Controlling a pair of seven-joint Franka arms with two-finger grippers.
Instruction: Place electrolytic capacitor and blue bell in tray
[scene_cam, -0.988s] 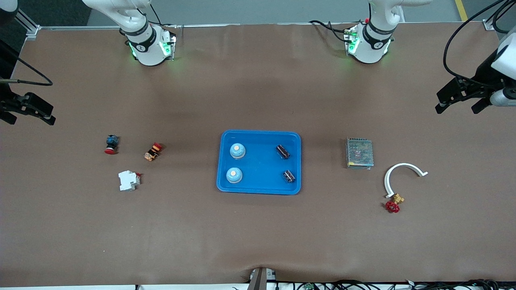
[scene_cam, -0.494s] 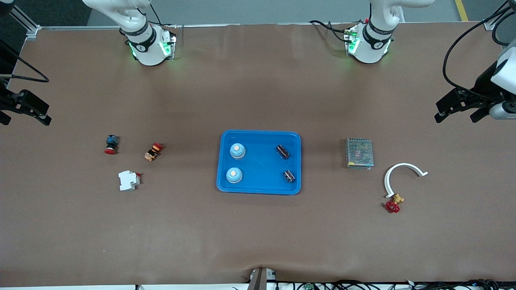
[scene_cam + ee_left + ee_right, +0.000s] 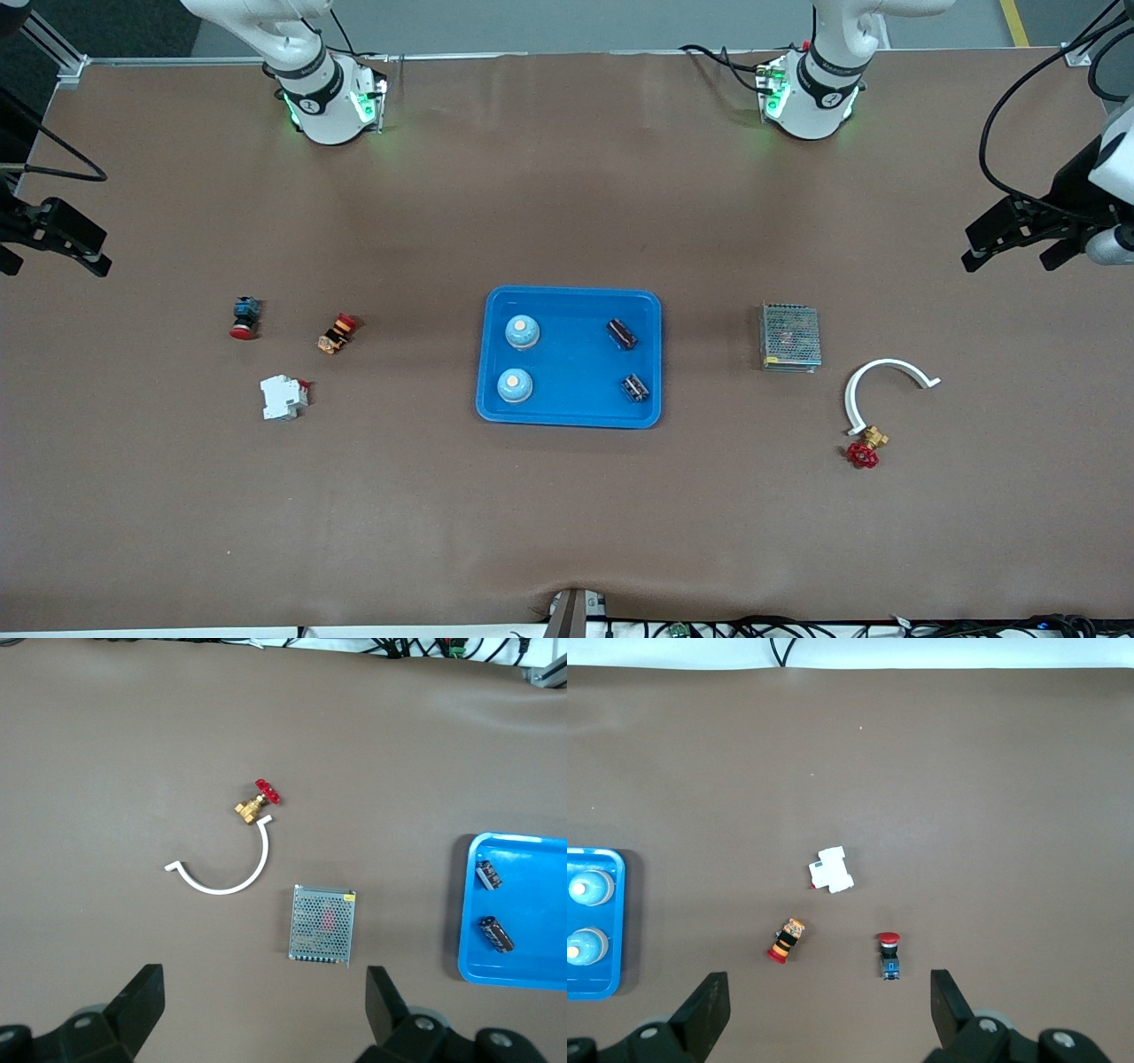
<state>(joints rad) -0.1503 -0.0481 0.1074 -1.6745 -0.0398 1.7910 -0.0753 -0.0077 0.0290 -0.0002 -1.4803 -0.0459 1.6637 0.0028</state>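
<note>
Task looks complete: shallow bright-blue plastic tray [image 3: 572,356] at table centre holds two pale-blue dome bells [image 3: 522,332] [image 3: 514,385] toward right arm's end, two dark cylindrical electrolytic capacitors [image 3: 622,334] [image 3: 634,387] toward left arm's end.

Right gripper [image 3: 53,237] waits high over its table end, fingers apart, empty.

Below it: red-capped push button [image 3: 244,317], orange-black switch [image 3: 336,333], white breaker block [image 3: 283,397].

Toward left arm's end: silver mesh-covered box [image 3: 789,337], white curved bracket [image 3: 882,386], brass valve with red handle [image 3: 866,447].

Left gripper [image 3: 1019,232] waits over its end, fingers apart, empty.

Nothing blocks tray.
</note>
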